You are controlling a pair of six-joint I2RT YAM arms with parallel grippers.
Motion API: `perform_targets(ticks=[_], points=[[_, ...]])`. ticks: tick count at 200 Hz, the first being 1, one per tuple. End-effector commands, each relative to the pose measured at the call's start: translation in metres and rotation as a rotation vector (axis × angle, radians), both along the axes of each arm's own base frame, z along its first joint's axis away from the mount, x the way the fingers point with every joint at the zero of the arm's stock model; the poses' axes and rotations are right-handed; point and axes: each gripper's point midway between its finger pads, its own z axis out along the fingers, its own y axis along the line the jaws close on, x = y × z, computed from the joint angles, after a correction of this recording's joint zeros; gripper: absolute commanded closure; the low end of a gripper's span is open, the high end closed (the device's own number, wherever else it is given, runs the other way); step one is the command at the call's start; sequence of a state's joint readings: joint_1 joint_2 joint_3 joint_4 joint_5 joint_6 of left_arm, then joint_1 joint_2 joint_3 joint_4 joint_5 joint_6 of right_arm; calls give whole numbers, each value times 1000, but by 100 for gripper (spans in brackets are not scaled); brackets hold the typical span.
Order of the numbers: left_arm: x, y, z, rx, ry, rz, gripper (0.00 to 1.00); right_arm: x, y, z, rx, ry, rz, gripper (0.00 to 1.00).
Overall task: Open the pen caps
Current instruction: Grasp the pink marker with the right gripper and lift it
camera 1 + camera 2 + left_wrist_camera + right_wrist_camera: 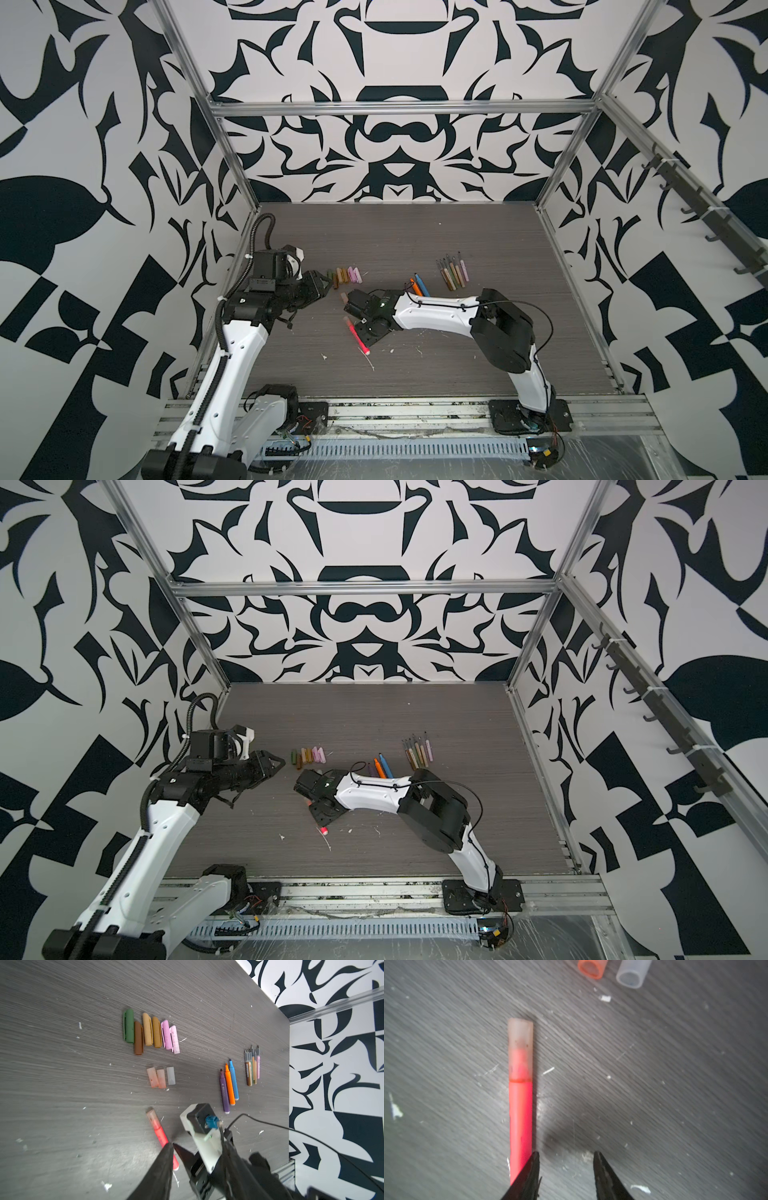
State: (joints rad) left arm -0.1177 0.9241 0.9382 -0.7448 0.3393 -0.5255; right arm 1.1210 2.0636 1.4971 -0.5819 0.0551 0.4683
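1 pink pen point(520, 1115) capped, 3 empty caps point(161, 1078) nearby, right fingers point(606, 1178) apart

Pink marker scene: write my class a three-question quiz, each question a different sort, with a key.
1. True or false: the translucent cap is still on the pink marker.
2. How many loose translucent caps lie side by side in the left wrist view? A two, B three, C five.
3. Fill in: the right hand has its jaws ___, with nothing between them.
Key: 1 true; 2 B; 3 open.
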Motion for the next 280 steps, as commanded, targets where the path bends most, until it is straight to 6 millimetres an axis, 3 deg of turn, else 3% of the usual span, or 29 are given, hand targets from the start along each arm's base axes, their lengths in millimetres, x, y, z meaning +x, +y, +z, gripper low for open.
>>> perform_targets(ticks=[1, 43, 71, 126, 190, 246, 280], points=[[-33, 9, 7, 60, 4, -20, 56, -4, 2, 23, 52, -41, 0, 55], [-48, 9, 28, 17, -145, -6, 52, -4, -19, 40, 58, -85, -29, 55], [-53, 10, 37, 11, -195, 1, 53, -19, 0, 48, 214, -13, -26, 54], [-56, 14, 41, 8, -234, 26, 52, -26, 15, 23, 191, 29, -2, 54], [-60, 10, 43, -13, -247, 4, 52, -34, 22, -2, 37, -28, -10, 55], [-63, 11, 47, -9, -273, 10, 52, -45, 8, 1, -115, -121, -30, 64], [-57, 12, 49, -8, -278, 16, 52, -49, 10, 1, -97, -106, -16, 83]])
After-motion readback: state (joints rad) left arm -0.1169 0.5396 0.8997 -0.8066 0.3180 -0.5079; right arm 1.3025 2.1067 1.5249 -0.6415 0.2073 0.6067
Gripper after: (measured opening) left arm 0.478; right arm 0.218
